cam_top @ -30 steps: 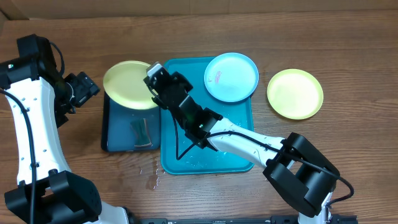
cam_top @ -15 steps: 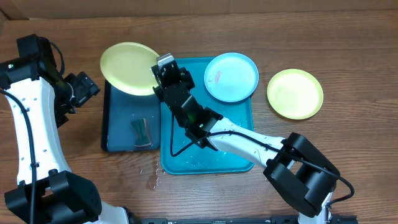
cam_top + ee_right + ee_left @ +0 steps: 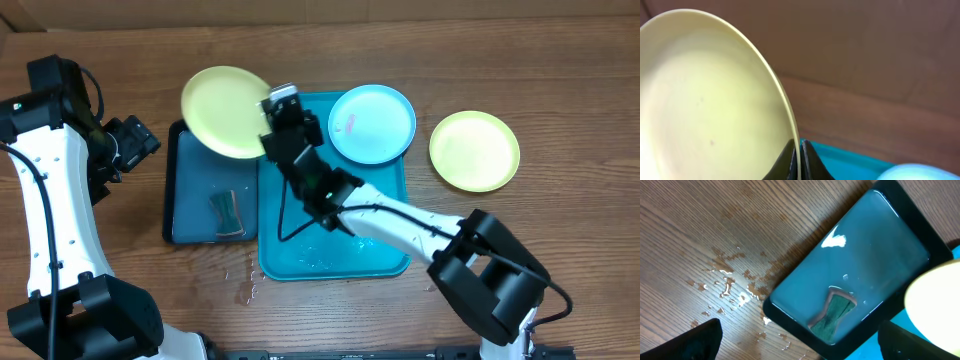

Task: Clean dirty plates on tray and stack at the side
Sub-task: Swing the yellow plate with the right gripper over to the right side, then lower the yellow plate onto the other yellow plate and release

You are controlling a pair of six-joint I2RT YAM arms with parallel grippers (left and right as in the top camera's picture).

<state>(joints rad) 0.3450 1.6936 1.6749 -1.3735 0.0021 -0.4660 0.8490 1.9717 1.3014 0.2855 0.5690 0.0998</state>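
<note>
Transfer appears to be the step in hand. Overhead, the right fingers are clamping the rim of a yellow-green plate, holding it above the far ends of the dark tray and the turquoise tray. The left fingers are hanging spread apart, left of the dark tray. A smeared blue plate is lying in the turquoise tray's far right corner. A second yellow-green plate is sitting on the counter beyond, likely starting the stack, so the carry probably needs to pass high over the blue plate.

From the left wrist, a sponge is lying in the dark tray's water, with splashes wetting the counter beside its rim.

From the right wrist, the pinch is sitting at the plate's very edge, so a slip seems possible.
</note>
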